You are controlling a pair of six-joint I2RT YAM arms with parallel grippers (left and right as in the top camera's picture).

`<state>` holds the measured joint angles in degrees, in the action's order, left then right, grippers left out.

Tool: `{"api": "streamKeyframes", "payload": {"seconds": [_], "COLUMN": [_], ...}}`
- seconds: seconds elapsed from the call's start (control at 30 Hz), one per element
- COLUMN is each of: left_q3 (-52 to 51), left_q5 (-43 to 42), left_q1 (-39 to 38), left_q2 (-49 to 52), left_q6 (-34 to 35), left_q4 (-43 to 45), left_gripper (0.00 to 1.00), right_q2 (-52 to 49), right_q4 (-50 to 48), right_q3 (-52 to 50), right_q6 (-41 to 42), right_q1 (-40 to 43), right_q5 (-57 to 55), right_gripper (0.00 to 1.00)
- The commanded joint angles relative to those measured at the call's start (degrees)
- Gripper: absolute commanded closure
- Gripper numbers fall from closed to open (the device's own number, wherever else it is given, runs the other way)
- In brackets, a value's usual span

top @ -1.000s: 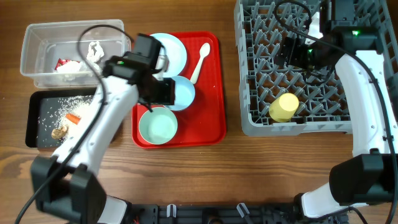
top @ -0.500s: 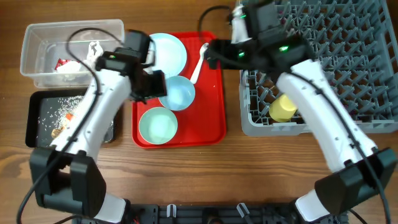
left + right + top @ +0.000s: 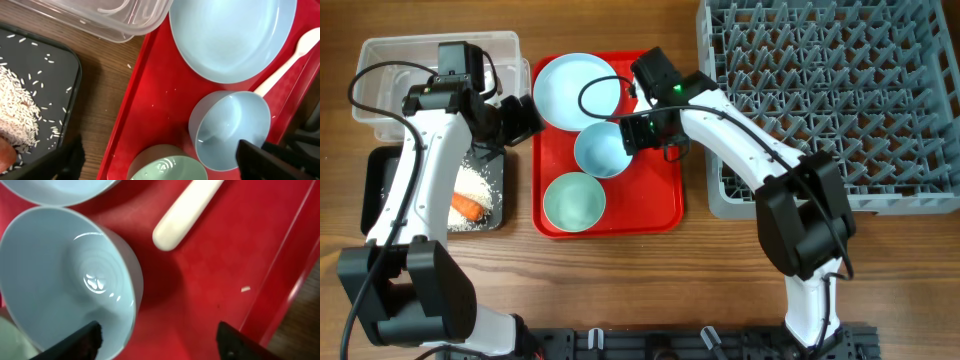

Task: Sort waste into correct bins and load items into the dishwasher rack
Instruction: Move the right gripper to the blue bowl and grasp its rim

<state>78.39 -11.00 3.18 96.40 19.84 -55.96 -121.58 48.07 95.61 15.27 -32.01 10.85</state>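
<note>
Underneath, wooden table point(image 3: 620, 285) (brown) carries red tray point(image 3: 658, 195) and rack point(image 3: 910, 203).

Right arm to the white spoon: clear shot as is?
Probably yes. The right gripper hangs open over the red tray, and the white spoon lies uncovered just ahead; only the small blue bowl crowds one finger.
</note>
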Motion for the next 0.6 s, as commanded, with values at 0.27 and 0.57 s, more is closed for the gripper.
{"api": "streamKeyframes", "payload": {"seconds": [0.27,0.57], "left_q3": [1.25,1.25], "left_q5": [2.29,2.25], "left_q1": [0.48,0.48], "left_q2": [-1.57,-1.57], "left_q6": [-0.04,0.2], "left_q4": [1.33,1.31], "left_gripper": [0.0,0.0], "right_q2": [-1.97,-1.99], "right_q4": [-6.47,-8.24], "right_q3": [-2.47,-2.75], "right_q6": [-6.56,-11.23], "right_q1": [-0.07,-0.09], "right_q5": [-1.07,1.16], "right_gripper": [0.64,0.6]}}
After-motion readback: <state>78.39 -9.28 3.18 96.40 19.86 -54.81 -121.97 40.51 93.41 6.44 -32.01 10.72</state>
